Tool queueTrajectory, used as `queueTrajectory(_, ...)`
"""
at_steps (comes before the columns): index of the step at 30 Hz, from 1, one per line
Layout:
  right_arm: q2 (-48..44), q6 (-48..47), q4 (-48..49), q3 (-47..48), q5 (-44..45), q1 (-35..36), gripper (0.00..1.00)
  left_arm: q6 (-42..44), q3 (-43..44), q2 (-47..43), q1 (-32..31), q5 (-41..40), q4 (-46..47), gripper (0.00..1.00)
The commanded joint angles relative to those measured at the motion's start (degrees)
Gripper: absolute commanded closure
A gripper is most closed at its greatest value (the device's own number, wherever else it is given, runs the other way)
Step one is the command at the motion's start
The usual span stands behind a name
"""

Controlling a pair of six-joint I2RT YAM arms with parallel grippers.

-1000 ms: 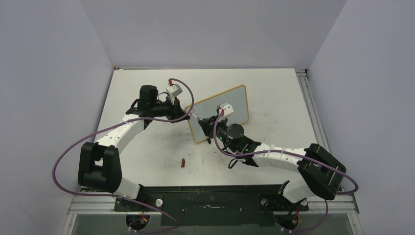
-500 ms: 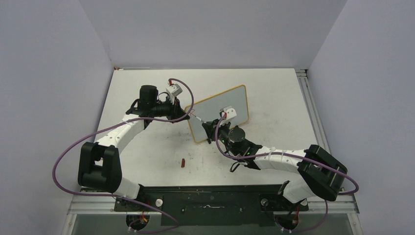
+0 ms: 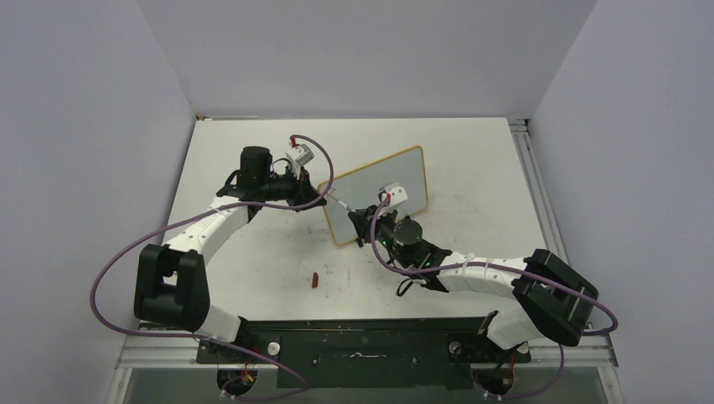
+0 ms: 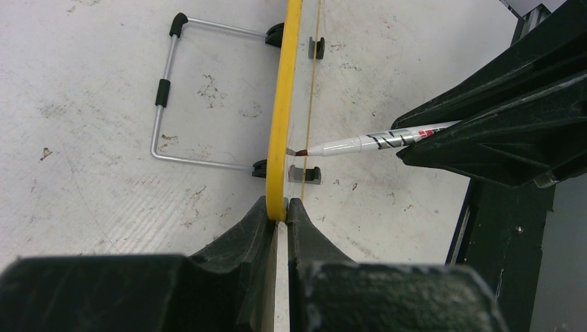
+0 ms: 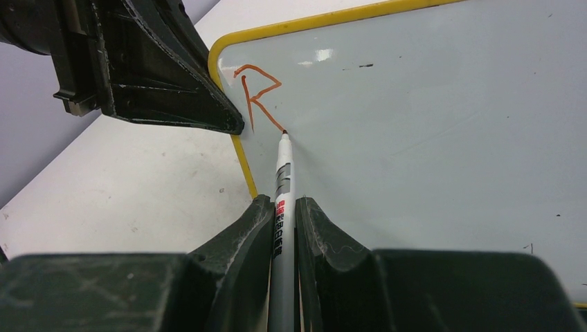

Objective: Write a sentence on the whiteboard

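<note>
The whiteboard (image 3: pixel 362 185) stands tilted on the table, with a yellow frame. My left gripper (image 3: pixel 322 200) is shut on its left edge; the left wrist view shows the frame (image 4: pixel 287 104) edge-on, pinched between the fingertips (image 4: pixel 278 207). My right gripper (image 3: pixel 358 217) is shut on a white marker (image 5: pixel 282 180). The marker's tip touches the board face (image 5: pixel 429 104) near its upper left corner, at the foot of a red-brown letter "R" (image 5: pixel 255 90). No other letters of the sentence show. The marker also shows in the left wrist view (image 4: pixel 367 143).
A small red marker cap (image 3: pixel 314 279) lies on the table near the front. The board's wire stand (image 4: pixel 166 104) sticks out behind it. Grey walls close the left, back and right sides. A metal rail (image 3: pixel 530 168) runs along the table's right edge.
My right gripper with the marker has shifted a little toward the near side and down the board over the first half second. The left gripper and the board have stayed still.
</note>
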Motion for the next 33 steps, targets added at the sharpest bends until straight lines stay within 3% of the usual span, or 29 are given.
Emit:
queueTrajectory(1, -1.66, -0.7, -0.69, 1.85, -0.32, -0.24, 0.95, 2.51, 1.76, -0.69, -0.64, -0.2, -2.08, 1.0)
queueTrajectory(15, -8.98, -1.05, -5.3, 2.09, -3.34, -2.23, 0.95, 2.79, 2.0, -0.39, -0.64, -0.74, -2.48, 1.0)
queueTrajectory(33, -4.5, -1.95, -2.69, 5.03, -6.82, -4.02, 0.95, 3.4, 2.4, 0.49, -0.92, -1.38, -3.4, 1.0)
